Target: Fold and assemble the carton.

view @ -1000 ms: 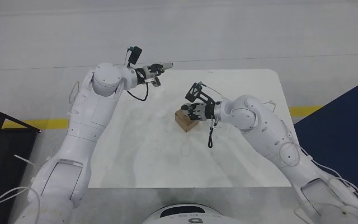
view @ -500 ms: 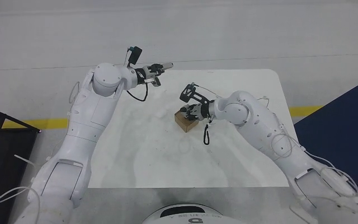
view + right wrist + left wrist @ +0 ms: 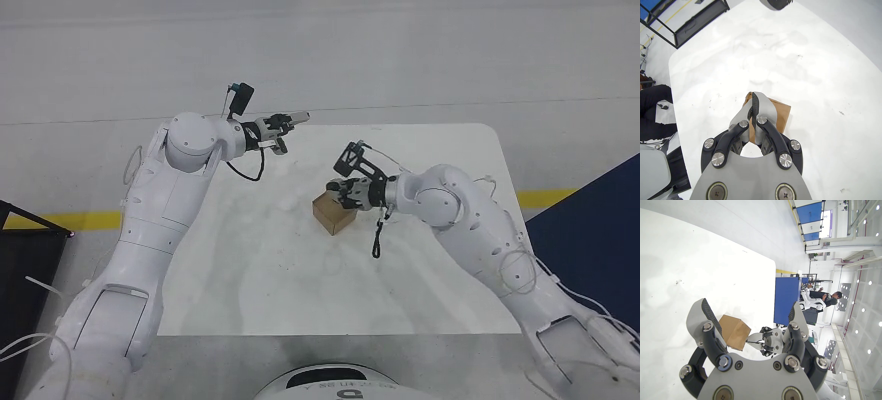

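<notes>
The white left arm is extended to the far left, its grey-fingered left gripper spread wide. The white right arm is bent inward, its right gripper pressed closed, possibly pinching something thin.

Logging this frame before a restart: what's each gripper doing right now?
Left gripper: open, holding nothing.
Right gripper: shut, tips at the carton; whether they pinch a flap cannot be told.

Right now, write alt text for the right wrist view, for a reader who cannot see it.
The right gripper, its fingers shut together, is held over a small brown carton that lies on a white table. Whether the fingertips pinch a flap of the carton cannot be told.
</notes>
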